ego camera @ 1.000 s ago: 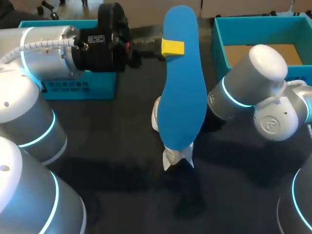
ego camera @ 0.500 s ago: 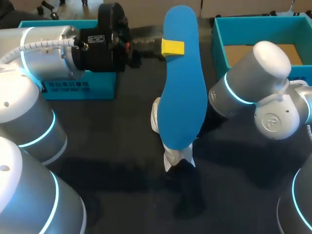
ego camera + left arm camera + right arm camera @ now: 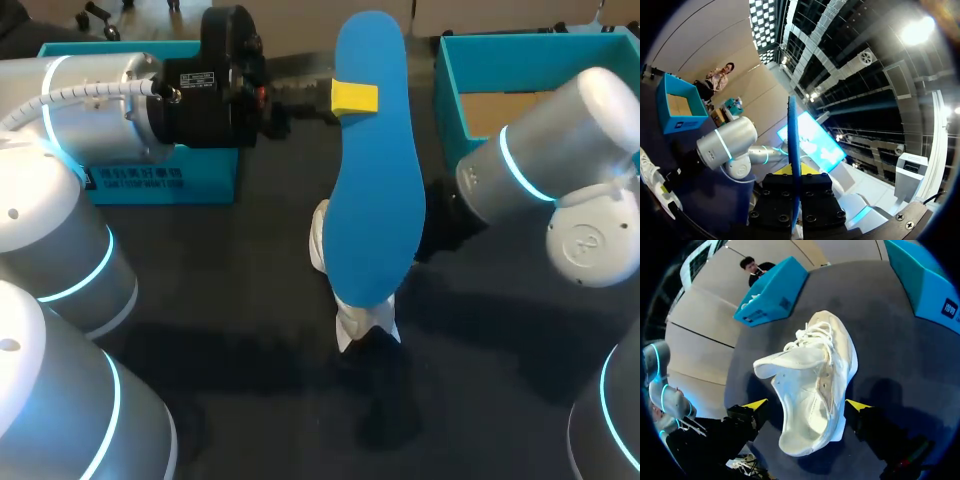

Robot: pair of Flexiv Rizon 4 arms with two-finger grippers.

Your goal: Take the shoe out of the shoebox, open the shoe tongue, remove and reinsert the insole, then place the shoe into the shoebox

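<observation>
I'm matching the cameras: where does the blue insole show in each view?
Head view: blue insole at the middle, held by the left gripper, hiding most of the white shoe.
Left wrist view: insole edge-on in its own gripper.
Right wrist view: not in it.
Shared landmark: the shoe, in all three.

One shoe [image 3: 815, 385], one insole [image 3: 375, 170], two boxes [image 3: 200, 185] [image 3: 452, 100]
</observation>
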